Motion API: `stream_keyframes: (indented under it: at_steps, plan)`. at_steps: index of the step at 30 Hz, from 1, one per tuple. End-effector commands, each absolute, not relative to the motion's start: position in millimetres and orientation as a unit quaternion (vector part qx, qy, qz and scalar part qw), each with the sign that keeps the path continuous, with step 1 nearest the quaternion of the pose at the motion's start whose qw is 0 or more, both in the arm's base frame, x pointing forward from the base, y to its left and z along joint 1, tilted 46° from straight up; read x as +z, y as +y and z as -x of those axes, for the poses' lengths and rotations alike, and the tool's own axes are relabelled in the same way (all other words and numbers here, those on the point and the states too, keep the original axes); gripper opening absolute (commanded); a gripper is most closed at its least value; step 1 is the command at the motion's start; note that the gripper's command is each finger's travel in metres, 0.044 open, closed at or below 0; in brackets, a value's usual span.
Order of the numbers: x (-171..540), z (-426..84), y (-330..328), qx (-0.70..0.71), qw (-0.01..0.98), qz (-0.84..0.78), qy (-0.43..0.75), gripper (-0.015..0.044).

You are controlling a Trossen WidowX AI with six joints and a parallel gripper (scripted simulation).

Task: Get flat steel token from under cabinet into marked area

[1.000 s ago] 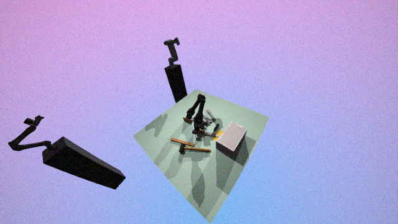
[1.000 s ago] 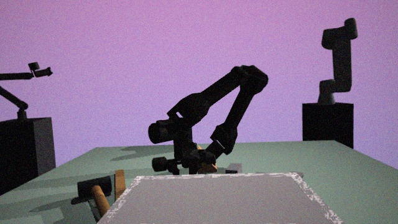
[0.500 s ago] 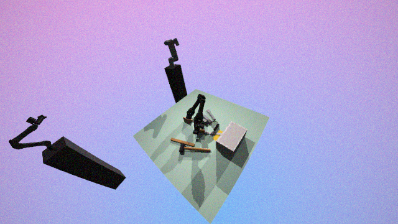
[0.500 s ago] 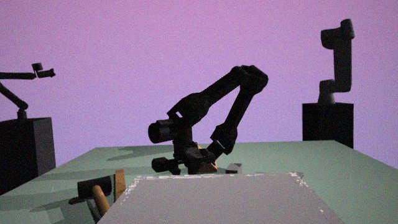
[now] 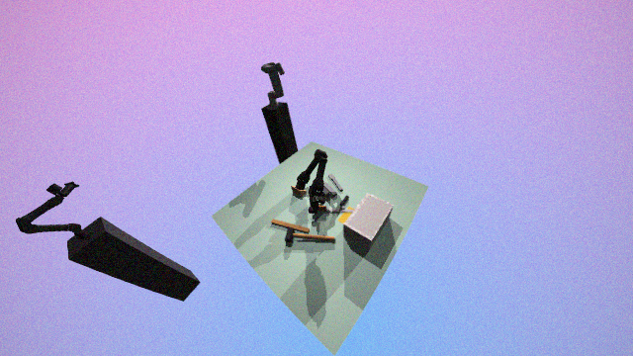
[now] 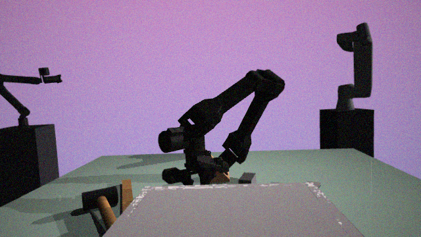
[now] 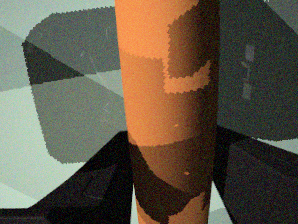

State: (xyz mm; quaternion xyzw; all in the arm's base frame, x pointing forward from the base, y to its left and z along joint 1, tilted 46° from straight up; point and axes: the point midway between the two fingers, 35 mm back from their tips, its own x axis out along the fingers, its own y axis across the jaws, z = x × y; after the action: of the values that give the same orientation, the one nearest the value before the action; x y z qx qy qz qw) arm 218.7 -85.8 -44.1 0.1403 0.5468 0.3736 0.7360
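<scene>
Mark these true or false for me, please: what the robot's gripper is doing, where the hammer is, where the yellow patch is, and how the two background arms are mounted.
1. The gripper is shut on an orange handle. True.
2. The black-headed hammer lies on top of the cabinet. False: it lies on the table.
3. The yellow patch is beside the cabinet. True.
4. Both background arms share one stand. False: each has its own black stand.

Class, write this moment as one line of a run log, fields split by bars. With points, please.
gripper (image 5: 322, 210) (image 7: 165, 136): shut on orange handle (image 7: 167, 105) | cabinet (image 5: 368, 216) (image 6: 227, 210): closeby | token: not seen
</scene>
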Motion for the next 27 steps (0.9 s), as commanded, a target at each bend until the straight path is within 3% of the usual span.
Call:
stream_keyframes:
  at_steps: [1, 27]
  plan:
    - [-40.3, -220.9, -85.6, 0.378, 0.739, -0.128, 0.543, 0.0]
    - [-17.8, -238.2, -65.9, 0.379, 0.739, -0.127, 0.542, 0.0]
